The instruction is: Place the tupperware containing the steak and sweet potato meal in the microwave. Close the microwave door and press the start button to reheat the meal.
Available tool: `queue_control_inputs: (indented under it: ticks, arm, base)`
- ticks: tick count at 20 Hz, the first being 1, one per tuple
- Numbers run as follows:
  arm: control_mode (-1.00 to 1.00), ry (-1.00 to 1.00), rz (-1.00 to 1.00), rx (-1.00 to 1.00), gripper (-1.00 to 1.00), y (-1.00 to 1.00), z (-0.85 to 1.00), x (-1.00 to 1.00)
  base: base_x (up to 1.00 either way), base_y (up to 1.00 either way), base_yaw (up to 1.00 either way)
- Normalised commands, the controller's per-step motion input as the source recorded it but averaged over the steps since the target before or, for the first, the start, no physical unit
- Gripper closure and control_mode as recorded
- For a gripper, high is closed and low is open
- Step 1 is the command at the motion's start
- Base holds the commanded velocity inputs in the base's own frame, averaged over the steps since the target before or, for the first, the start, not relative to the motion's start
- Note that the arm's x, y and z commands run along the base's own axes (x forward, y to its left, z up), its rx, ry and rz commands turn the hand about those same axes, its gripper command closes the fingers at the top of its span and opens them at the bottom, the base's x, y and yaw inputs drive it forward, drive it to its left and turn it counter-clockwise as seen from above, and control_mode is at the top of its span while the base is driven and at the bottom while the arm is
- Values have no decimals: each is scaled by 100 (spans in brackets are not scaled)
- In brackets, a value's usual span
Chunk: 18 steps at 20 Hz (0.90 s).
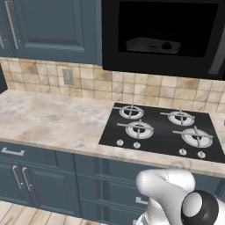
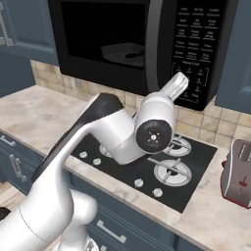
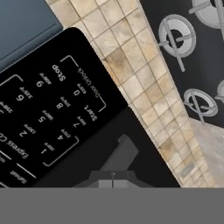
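1. Pale translucent rectangular tupperware tray [image 1: 152,45] already inside wide black boxy microwave [image 2: 137,44], behind closed dark-glass door [image 1: 167,28].
2. Two-finger gripper [image 3: 113,174] pinched shut, holding nothing, for single-tip poking.
3. Keypad's Start button [image 3: 90,112] just ahead of tips; press seems next.

Jaws shut, gripper [image 3: 113,174] right up by the microwave [image 3: 87,148] keypad [image 3: 52,113], Start key [image 3: 91,113] just ahead; tiled backsplash [image 3: 144,87] and stove burners [image 3: 177,37] alongside.
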Motion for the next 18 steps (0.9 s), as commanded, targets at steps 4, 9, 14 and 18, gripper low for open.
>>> queue_control_inputs:
  ticks: [4, 9, 14, 18]
  arm:
    - [-100, 0, 0, 2, 100, -14, -7, 24]
    - [-100, -2, 0, 1, 100, -16, -7, 25]
    - [-100, -3, 0, 1, 100, -15, -6, 27]
    - [-100, -4, 0, 0, 100, -8, -13, 28]
  base:
    - [0, 0, 0]
    - [0, 0, 0]
    - [0, 0, 0]
    - [0, 0, 0]
